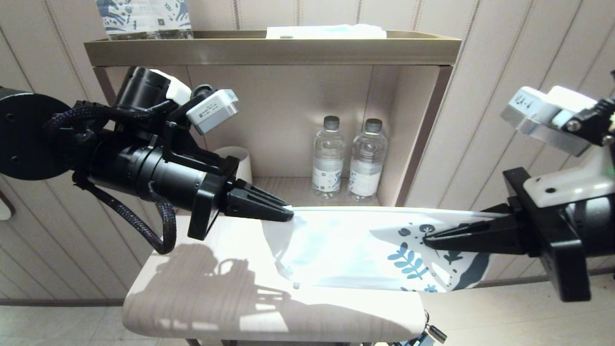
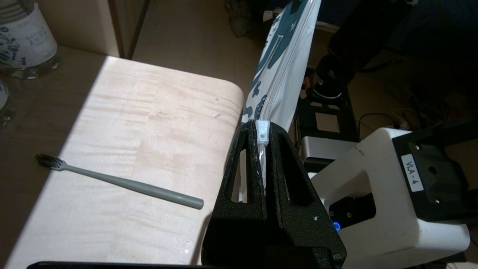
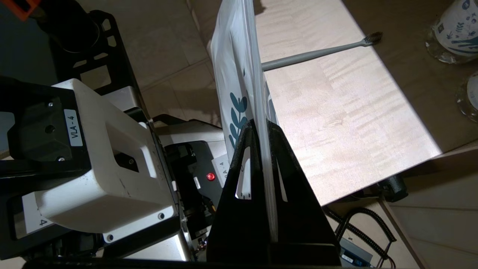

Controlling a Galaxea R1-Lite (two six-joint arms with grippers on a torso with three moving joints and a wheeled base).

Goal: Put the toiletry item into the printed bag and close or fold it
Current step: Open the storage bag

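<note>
The printed bag hangs stretched between both grippers above the pale wooden table, its zip edge uppermost. My left gripper is shut on the bag's left top corner, with the white zip slider pinched at its fingertips. Over at the bag's right end, my right gripper is shut on the top edge. The grey toothbrush lies flat on the table, outside the bag, with its dark bristle head toward the shelf. In the head view the bag hides it.
Behind the table stands an open shelf unit holding two water bottles and a white cup. A blue-and-white printed pack stands on top. The table's front edge is close below the bag.
</note>
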